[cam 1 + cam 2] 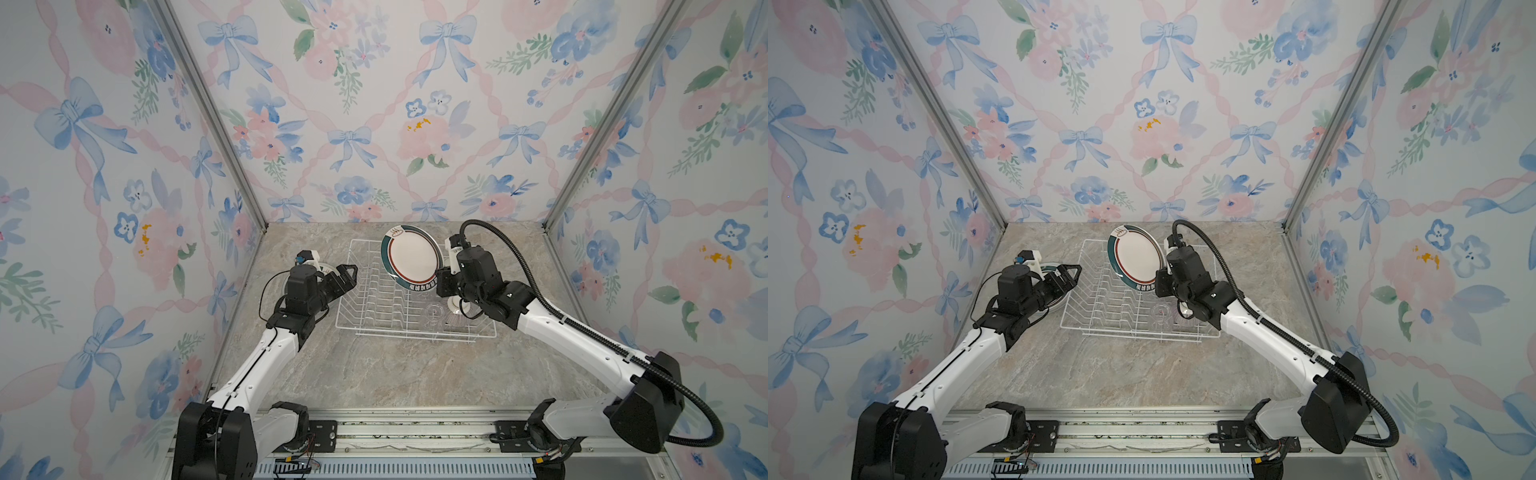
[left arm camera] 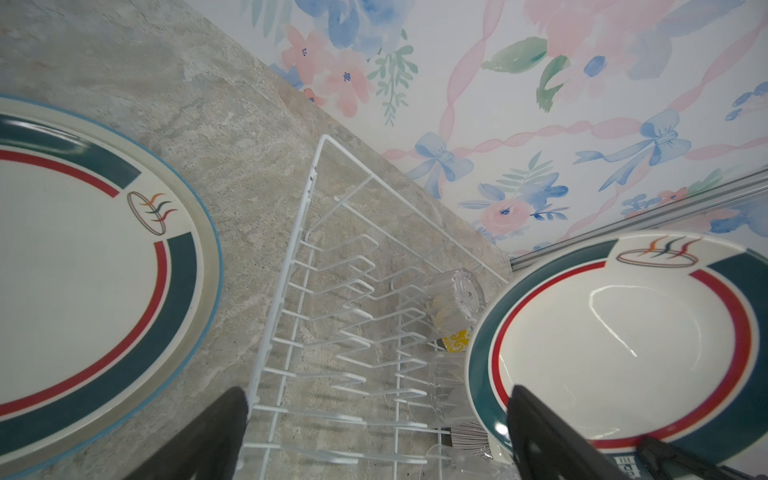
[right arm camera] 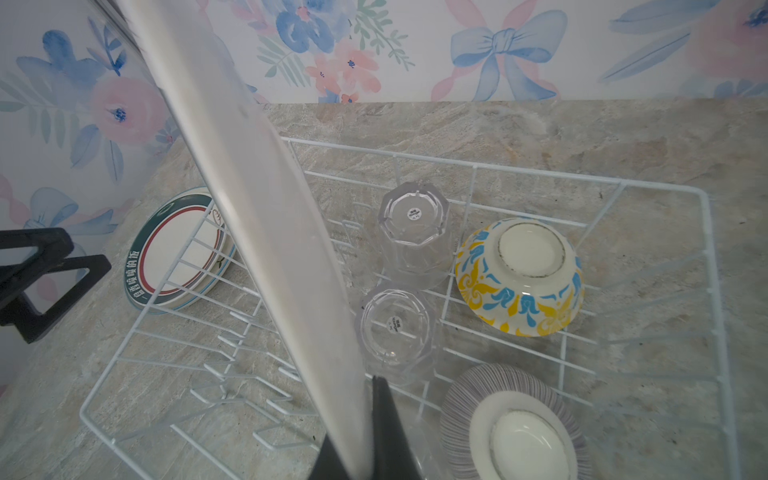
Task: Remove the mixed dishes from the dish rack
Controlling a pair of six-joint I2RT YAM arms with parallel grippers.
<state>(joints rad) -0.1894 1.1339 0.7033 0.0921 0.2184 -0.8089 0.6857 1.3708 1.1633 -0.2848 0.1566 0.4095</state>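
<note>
Counter (image 1: 374, 374): marbled grey-beige, and everything here sits on it.
Dish rack (image 1: 370, 299): white wire, toward the back of the counter between my two arms. Its rows of prongs stand bare.
Held plate (image 1: 411, 255): teal and red rimmed, up on edge and tilted over the rack, face turned toward my left arm. I cannot tell whether it clears the prongs.
Stacked plates (image 3: 178, 257): same pattern, flat on the counter just beside the rack's left side.
Right claw (image 3: 357, 449): clamped tight on the held plate's lower rim.
Left claw (image 2: 374, 436): spread wide with nothing in it, hanging over the rack's left edge.
Striped bowl (image 3: 515, 424): upside down in the rack's right part.
Yellow-blue bowl (image 3: 519, 282): upside down beside it, farther back.
Glass cups (image 3: 415, 232): two show clearly, bottoms up, next to the bowls.
</note>
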